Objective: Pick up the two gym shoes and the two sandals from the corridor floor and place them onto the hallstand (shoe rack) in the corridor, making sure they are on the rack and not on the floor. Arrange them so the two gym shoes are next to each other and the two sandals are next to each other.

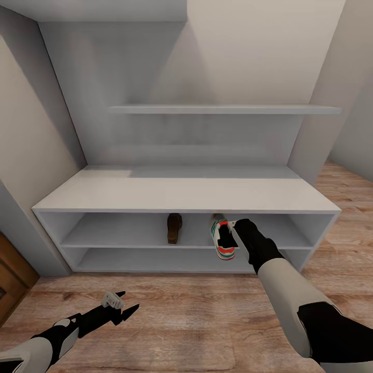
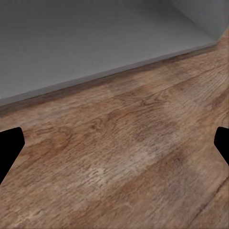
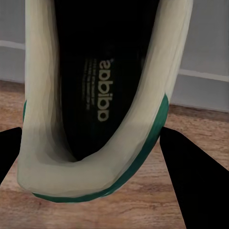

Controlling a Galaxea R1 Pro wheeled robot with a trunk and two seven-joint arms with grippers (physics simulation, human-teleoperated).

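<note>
Head view: the hallstand [image 1: 186, 192] is seen straight ahead against the grey wall, with its floating shelf [image 1: 223, 109] above the bench top. Two open shelves are seen below the top.

On the upper of the two open shelves, one dark brown sandal [image 1: 174, 228] is seen lying near the middle, lengthwise into the shelf. Just to its right, apart from it, one gym shoe [image 1: 221, 238] is seen at the shelf's front edge, its heel end overhanging the edge toward the robot.

Right gripper [image 1: 234, 231]: placed at the gym shoe's opening, arm extended into the rack front. In the right wrist view the shoe [image 3: 102, 102] is seen close up from the heel, dark insole with printed lettering, green trim at the heel; the two dark fingers [image 3: 193, 181] are seen on either side of the heel. Whether the shoe is actually clamped cannot be told.

Left gripper [image 1: 124, 305]: held low over the corridor floor [image 1: 197, 311], fingers spread wide, nothing between them. In the left wrist view, wood planks [image 2: 129, 157] and the rack's grey base edge [image 2: 95, 52] are seen
</note>
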